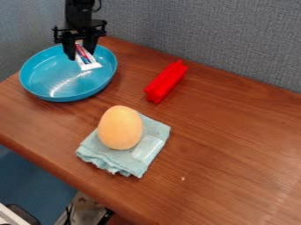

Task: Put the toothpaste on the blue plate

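We take this for a lab or office test bench rather than a home. A plain wooden table (pixel 223 132) stands against a grey fabric partition wall (pixel 223 35) at twelve o'clock, the kind used in office cubicles. A black robot arm (pixel 80 13) at eleven o'clock works over a few unrelated props: a blue plate (pixel 47 83), a red block (pixel 166 81) and an orange egg-shaped object (pixel 119 127) on a folded cloth (pixel 147 151).
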Available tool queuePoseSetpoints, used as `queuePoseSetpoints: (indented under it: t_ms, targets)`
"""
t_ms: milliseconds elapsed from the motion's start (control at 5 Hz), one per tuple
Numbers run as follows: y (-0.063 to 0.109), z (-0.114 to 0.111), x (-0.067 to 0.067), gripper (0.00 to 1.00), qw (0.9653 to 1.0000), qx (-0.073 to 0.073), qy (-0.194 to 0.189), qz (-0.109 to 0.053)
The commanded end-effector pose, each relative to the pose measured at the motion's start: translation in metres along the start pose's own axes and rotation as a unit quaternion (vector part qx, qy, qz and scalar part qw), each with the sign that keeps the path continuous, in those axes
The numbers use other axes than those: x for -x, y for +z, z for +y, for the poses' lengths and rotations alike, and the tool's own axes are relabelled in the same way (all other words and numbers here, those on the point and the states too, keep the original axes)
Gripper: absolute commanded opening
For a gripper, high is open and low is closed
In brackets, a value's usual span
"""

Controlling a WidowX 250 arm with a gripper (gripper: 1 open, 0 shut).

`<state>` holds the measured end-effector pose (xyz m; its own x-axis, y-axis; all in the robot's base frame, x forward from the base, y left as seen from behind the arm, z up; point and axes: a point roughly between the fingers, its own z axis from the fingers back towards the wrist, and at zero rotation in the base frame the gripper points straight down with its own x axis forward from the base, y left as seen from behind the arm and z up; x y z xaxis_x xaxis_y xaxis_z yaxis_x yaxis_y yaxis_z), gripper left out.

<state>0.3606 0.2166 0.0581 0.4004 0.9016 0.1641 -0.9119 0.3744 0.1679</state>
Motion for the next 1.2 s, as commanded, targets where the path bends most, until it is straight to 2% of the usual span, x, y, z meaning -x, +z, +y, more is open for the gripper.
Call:
queuePoseSetpoints:
  t_ms: [0, 1000]
  targets:
    - [0.03, 0.0082, -0.0198, 0.0, 0.9991, 0.024, 0.011, -0.032]
    - [0.028, 0.0109, -0.0233, 0.0, 0.9992, 0.024, -0.002, -0.031]
